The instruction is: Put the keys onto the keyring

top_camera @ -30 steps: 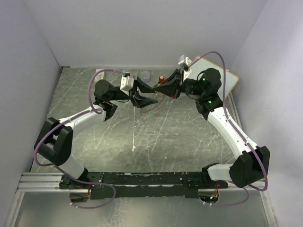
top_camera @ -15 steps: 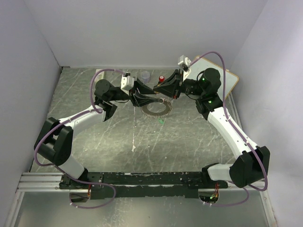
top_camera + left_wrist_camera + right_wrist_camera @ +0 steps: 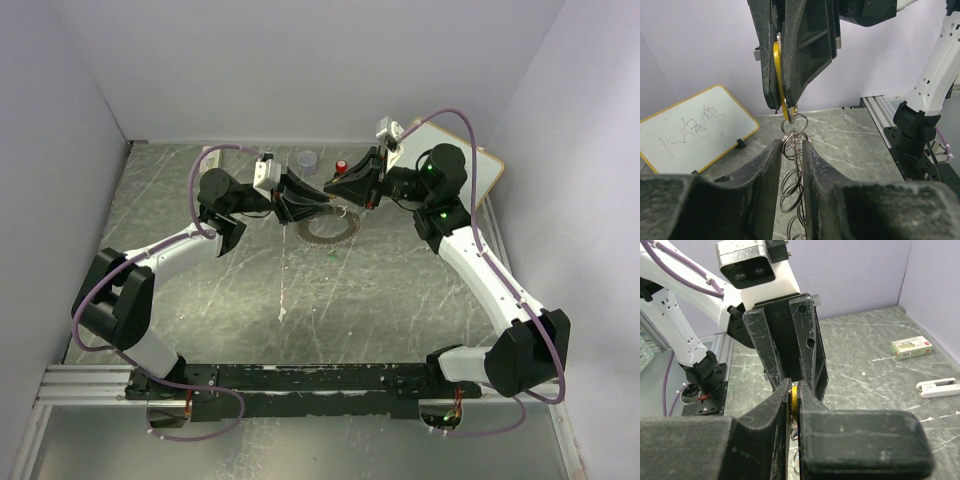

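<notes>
Clamping the yellow key [image 3: 776,75], my right hand [image 3: 784,111] hangs just above the keyring [image 3: 791,141]; left hand's [image 3: 791,150] grip I cannot tell.

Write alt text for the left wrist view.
The right gripper pinches a yellow key from above, its lower end at the keyring of small metal loops. The left gripper flanks the keyring from below; a whiteboard sits at left.

Grey-green marbled tabletop [image 3: 380,300]. At 12 o'clock: small translucent cup [image 3: 307,158], with red-topped black knob [image 3: 342,166] just beside it. At 2 o'clock: yellow-framed whiteboard [image 3: 482,170]. The right wrist view adds a green-and-white box [image 3: 910,347] and a white clip [image 3: 938,387].
</notes>
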Robot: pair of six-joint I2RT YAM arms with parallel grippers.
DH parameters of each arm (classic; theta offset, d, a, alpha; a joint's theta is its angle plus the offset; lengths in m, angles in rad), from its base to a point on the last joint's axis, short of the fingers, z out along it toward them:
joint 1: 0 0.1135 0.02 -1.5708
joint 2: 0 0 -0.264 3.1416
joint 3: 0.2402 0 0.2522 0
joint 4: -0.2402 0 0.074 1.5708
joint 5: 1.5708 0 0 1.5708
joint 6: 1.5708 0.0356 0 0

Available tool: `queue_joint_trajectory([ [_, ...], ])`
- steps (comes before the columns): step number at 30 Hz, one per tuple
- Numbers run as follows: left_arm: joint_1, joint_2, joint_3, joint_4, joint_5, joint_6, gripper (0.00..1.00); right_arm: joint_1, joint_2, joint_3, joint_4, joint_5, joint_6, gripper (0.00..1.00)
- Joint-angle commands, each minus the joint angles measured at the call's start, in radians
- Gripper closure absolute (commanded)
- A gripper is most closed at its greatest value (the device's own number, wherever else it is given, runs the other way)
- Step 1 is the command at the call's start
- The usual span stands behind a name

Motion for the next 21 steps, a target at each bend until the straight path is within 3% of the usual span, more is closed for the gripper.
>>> queue_joint_trajectory([
  [1, 0.008, -0.02, -0.001, 0.042, 0.004, -0.009, 0.67, -0.011, -0.032, 0.039, 0.019, 0.003, -0.007, 1.0],
  [6, 0.008, -0.025, -0.003, 0.035, 0.0, -0.006, 0.67, -0.014, -0.033, 0.036, 0.022, 0.001, -0.003, 1.0],
  [15, 0.008, -0.001, 0.008, 0.08, -0.009, -0.038, 0.82, -0.016, -0.033, 0.036, 0.026, -0.004, 0.001, 1.0],
  [17, 0.008, 0.008, 0.008, 0.109, -0.015, -0.089, 0.92, -0.016, -0.032, 0.035, 0.025, -0.002, 0.001, 1.0],
  [21, 0.008, 0.015, 0.006, 0.114, -0.051, -0.118, 0.93, -0.016, -0.033, 0.035, 0.018, 0.005, -0.004, 1.0],
])
